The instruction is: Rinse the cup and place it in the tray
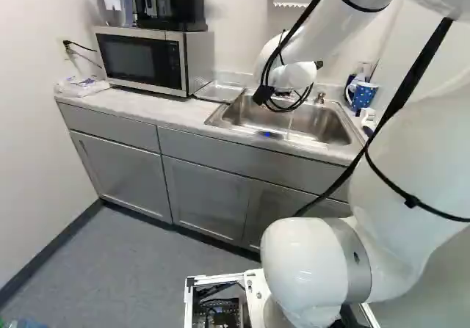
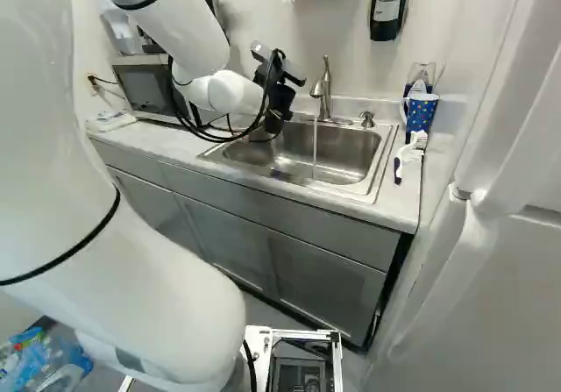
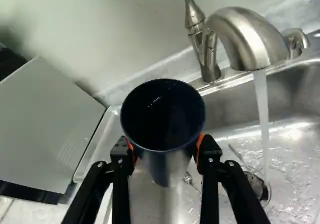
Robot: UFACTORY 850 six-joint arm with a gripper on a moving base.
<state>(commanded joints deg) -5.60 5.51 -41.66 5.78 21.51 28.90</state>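
Wrist view: black, orange-padded fingers (image 3: 121, 153) pinch a glossy dark-blue cylindrical cup (image 3: 163, 121) above the stainless-steel sink (image 2: 351, 157). The thin running water stream (image 3: 262, 108) falls beside it, rightward in the right base view; rinsing likely requires a sideways shift.

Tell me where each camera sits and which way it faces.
Left base view: on the base, behind and left of the arm, facing ahead and slightly down to the microwave and sink; the arm fills its right side.
Right base view: behind and right, facing likewise; the arm fills its left side.
Wrist view: on the wrist, looking along the gripper, whose two fingers hold the cup.
Shared: all show the sink; right base and wrist views share the running tap.
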